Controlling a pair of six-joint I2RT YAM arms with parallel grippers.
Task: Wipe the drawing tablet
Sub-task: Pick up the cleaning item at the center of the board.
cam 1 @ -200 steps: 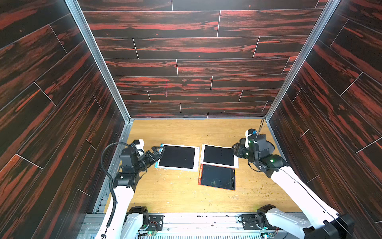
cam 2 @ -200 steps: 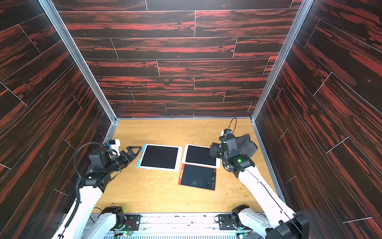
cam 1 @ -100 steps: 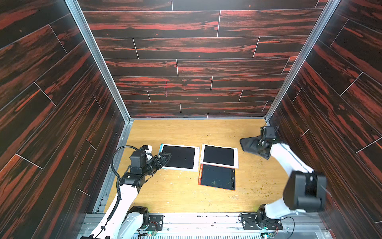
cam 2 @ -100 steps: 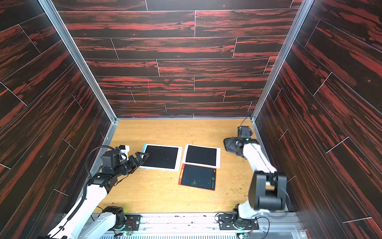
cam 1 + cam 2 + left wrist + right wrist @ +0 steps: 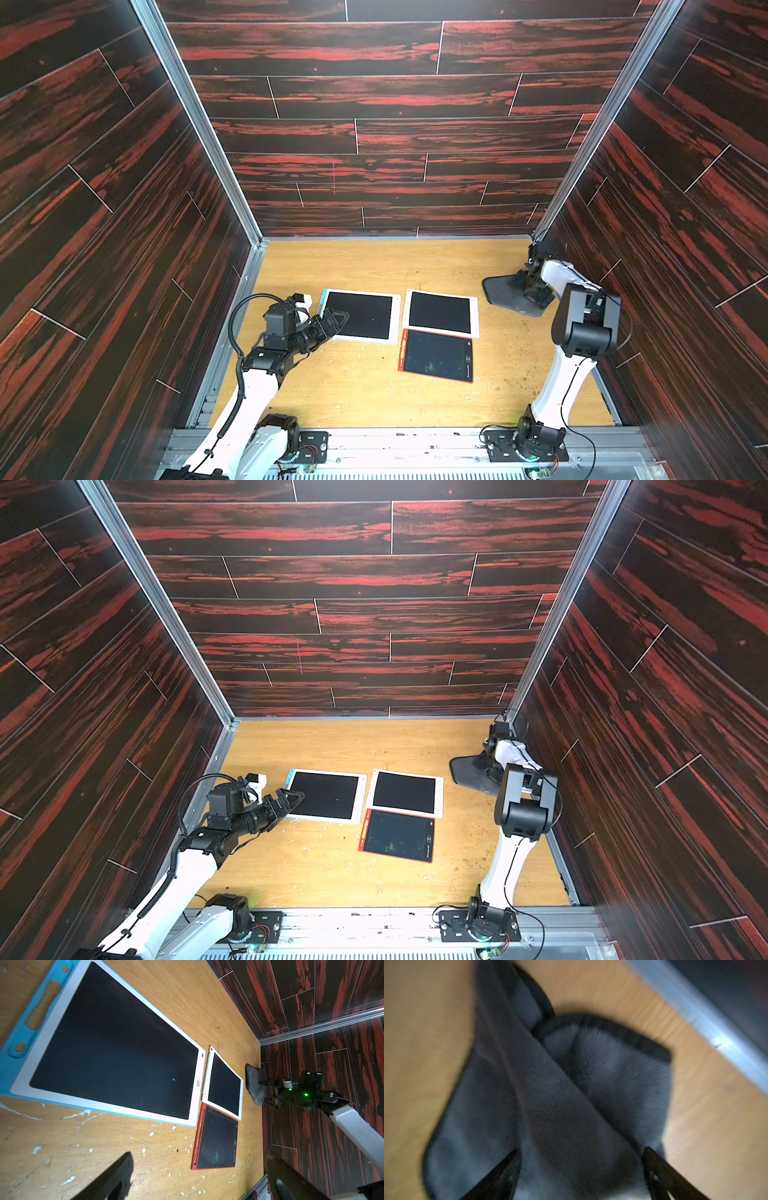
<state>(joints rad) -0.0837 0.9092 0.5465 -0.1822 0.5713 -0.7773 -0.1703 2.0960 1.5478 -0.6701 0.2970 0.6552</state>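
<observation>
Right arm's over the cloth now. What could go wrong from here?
1. The right gripper has its jaws open astride one fold of the cloth; closing may pinch only that, leaving the rest dragging.
2. The red tablet lies close against the smaller white tablet; wiping it could shove both.

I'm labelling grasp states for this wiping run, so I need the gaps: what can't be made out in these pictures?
- Whether the right gripper already touches the grey cloth it straddles: the right wrist view is motion-blurred, and the top views show it too small.
- Marks on the red tablet: too small in the top views.
- Fingers of the left gripper: mostly cut off by the left wrist view's edge.
</observation>
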